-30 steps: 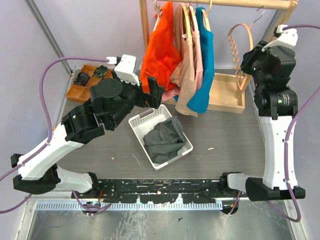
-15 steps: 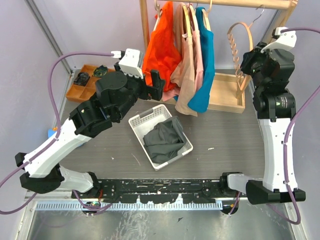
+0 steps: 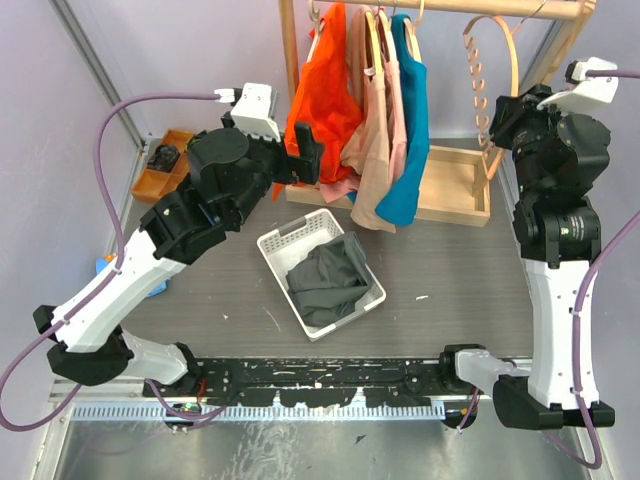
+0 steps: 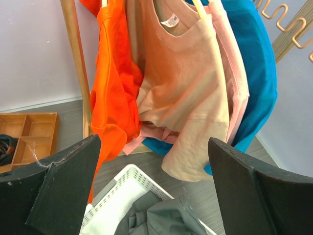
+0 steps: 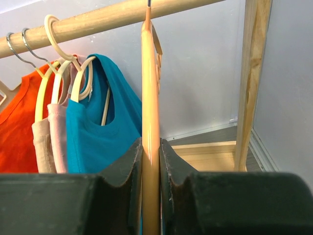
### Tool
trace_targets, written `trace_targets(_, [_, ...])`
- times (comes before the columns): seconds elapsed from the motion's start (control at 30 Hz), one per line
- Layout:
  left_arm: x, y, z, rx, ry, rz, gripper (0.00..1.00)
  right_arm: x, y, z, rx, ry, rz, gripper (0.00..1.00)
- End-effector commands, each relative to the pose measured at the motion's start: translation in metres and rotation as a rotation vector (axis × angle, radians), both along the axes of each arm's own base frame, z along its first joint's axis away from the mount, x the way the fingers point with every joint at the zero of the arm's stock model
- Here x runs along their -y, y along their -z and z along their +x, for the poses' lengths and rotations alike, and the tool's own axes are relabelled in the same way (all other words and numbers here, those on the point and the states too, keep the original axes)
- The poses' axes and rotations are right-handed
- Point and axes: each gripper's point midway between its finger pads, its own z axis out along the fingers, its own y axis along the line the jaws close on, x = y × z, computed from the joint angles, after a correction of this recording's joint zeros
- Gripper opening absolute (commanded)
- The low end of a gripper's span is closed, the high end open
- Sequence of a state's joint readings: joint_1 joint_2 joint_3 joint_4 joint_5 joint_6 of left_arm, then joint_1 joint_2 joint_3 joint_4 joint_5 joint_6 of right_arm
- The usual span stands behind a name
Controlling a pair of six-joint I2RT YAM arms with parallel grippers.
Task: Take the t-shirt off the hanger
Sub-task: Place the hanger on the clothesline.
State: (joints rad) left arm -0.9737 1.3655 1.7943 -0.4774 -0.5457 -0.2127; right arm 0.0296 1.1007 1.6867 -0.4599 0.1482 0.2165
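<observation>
The wooden rail carries four garments on hangers. From its left end they run: orange t-shirt, beige t-shirt, pink garment, teal t-shirt. They hang touching one another, so each one partly covers the next.

The left gripper hovers below the rail's left end, just in front of the orange and beige t-shirts. Its jaws are spread wide and hold nothing.

Towards the rail's right end, the right gripper is clamped on a bare wooden hanger. The hanger's hook reaches up to the rail.

Below the rail, a white basket sits on the table and holds a crumpled grey garment. A wooden compartment tray lies well to the left of the rail. The table is dark grey, and the walls behind the rail are pale lilac.
</observation>
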Motion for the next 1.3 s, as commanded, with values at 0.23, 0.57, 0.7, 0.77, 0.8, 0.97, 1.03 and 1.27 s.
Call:
trace_targets(0.23, [-0.012, -0.029, 0.014, 0.056, -0.007, -0.041, 0.98, 0.006, -0.044, 0.016, 0.136, 0.032, -0.014, 0.01])
trace_targets(0.57, [-0.021, -0.031, 0.027, 0.053, -0.02, -0.037, 0.98, 0.013, -0.034, 0.032, 0.106, 0.069, -0.037, 0.01])
trace_targets(0.7, [-0.022, -0.031, 0.029, 0.051, -0.02, -0.038, 0.98, 0.016, -0.027, 0.036, 0.086, 0.082, -0.051, 0.0])
trace_targets(0.77, [-0.023, -0.031, 0.029, 0.051, -0.023, -0.039, 0.98, 0.018, -0.023, 0.037, 0.077, 0.088, -0.052, 0.01])
trace_targets(0.8, [-0.023, -0.03, 0.03, 0.049, -0.024, -0.037, 0.98, 0.019, -0.02, 0.038, 0.07, 0.09, -0.051, 0.01])
trace_targets(0.97, [-0.025, -0.028, 0.03, 0.042, -0.026, -0.038, 0.98, 0.022, -0.004, 0.042, 0.032, 0.098, -0.048, 0.01])
trace_targets(1.03, [-0.025, -0.028, 0.03, 0.04, -0.025, -0.039, 0.98, 0.024, 0.002, 0.043, 0.021, 0.103, -0.045, 0.01])
trace_targets(1.27, [-0.026, -0.028, 0.031, 0.037, -0.023, -0.038, 0.98, 0.027, 0.009, 0.046, 0.004, 0.107, -0.019, 0.01])
